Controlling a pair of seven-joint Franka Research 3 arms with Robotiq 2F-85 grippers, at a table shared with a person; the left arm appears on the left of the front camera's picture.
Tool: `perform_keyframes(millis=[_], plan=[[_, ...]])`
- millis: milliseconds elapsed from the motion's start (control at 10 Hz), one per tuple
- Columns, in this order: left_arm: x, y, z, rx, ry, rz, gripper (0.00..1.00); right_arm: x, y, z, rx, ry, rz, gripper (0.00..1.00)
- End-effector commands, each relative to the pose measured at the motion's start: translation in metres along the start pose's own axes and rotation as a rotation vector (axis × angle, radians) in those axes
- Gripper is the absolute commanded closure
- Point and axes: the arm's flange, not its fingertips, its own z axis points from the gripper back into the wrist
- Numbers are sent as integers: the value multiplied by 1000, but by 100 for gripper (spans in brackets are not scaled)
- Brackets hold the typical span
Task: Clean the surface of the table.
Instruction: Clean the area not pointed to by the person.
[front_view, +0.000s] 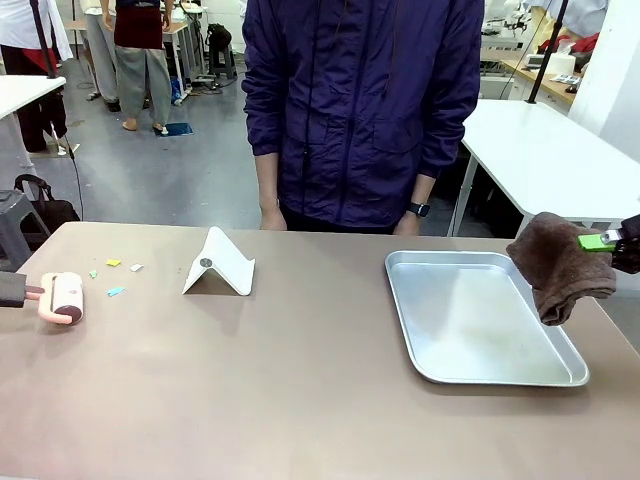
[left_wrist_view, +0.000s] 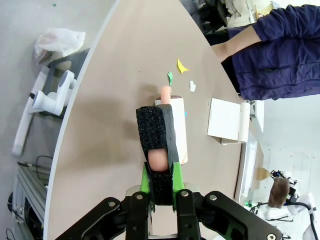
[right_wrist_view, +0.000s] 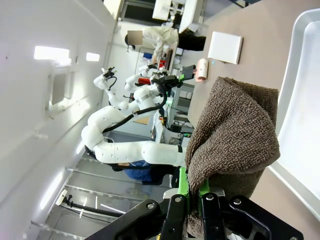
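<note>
The left end effector (left_wrist_view: 159, 150) is clamped tight on the pink handle of a lint roller (front_view: 62, 297), its black-padded fingers pressed against the handle from both sides. The roller's drum is held above the desk (front_view: 300, 400) close to the left edge. The right end effector (front_view: 608, 240) is pinched together on a brown cloth (front_view: 555, 270), which hangs in a bunched fold (one thick lobe drooping down) over the far right corner of the tray (front_view: 400, 290), at the desk's right edge.

By count there are one roller, one cloth and one silver tray. One white folded stand (front_view: 220, 265) is set tent-like left of centre. Four paper scraps (front_view: 113, 262) lie there too: yellow, white, green and blue. They sit just right of the roller, between it and the stand.

The brown desk spans the whole scene. The tray lies on its right half, with its right rim running near the desk's right edge. A broad bare stretch of top runs along the near side and through the middle. One person (front_view: 360, 110) stands against the far edge, between the stand and the tray.
</note>
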Motion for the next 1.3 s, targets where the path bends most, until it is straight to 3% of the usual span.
perform_keyframes(millis=[0, 1200], plan=[[2, 1, -16, 44, -10, 38, 82, 3, 5, 3, 11, -11, 9, 92], [9, -58, -110, -7, 156, 6, 82, 3, 5, 3, 11, -11, 9, 92]])
